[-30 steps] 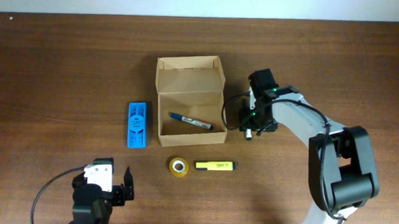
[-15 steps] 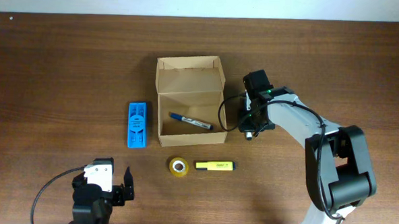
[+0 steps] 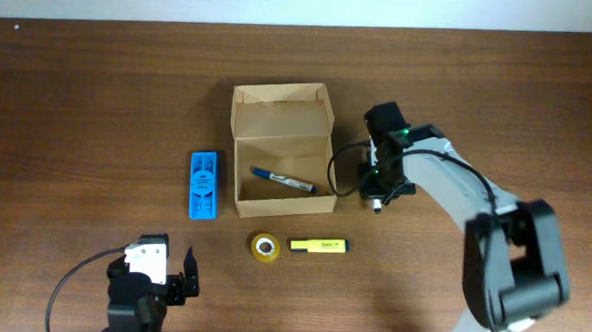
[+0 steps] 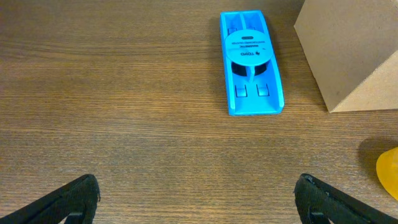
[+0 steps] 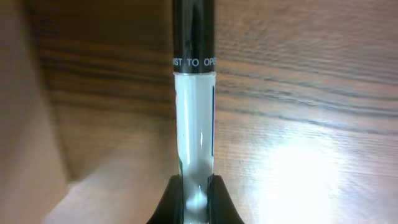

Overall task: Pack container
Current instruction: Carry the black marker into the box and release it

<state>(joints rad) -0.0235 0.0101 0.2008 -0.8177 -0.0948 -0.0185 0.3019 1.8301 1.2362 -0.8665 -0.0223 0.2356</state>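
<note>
my right pincer (image 5: 191,200) is clamped on a marker (image 5: 194,124); lift it clear over the box (image 3: 275,198) wall before releasing

Dark wooden table (image 3: 99,97), four things laid on it.
An open cardboard box (image 3: 282,153) was set near the centre of the frame, with a flat blue case (image 3: 204,185) placed to its left; a roll of tape (image 3: 264,247) and a yellow highlighter (image 3: 320,246) were laid side by side below it.
</note>
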